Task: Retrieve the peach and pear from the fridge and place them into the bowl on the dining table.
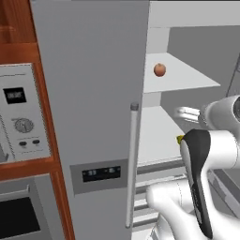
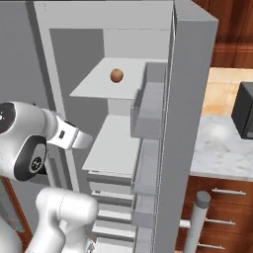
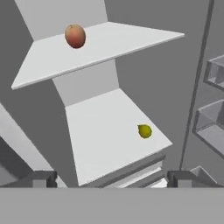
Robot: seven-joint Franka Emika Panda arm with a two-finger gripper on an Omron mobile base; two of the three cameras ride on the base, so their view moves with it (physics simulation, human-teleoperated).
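The fridge (image 1: 93, 93) stands with its left door closed and its right door (image 2: 188, 123) swung open. The peach (image 1: 160, 70) (image 2: 116, 75) (image 3: 75, 36) rests on the upper white shelf. On the shelf below, near the front right edge, lies the pear (image 3: 145, 131) (image 1: 179, 138), partly hidden by my arm in the left base view. My gripper (image 3: 112, 179) hangs open in front of the shelves, short of both fruits, with nothing between its fingers. The bowl and the dining table are out of view.
Door bins (image 2: 148, 108) line the open door to the right of the shelves. Drawers (image 2: 111, 188) sit under the lower shelf. A wall oven with knobs (image 1: 21, 122) stands left of the fridge. A marble counter (image 2: 222, 148) carries a dark appliance (image 2: 244, 111).
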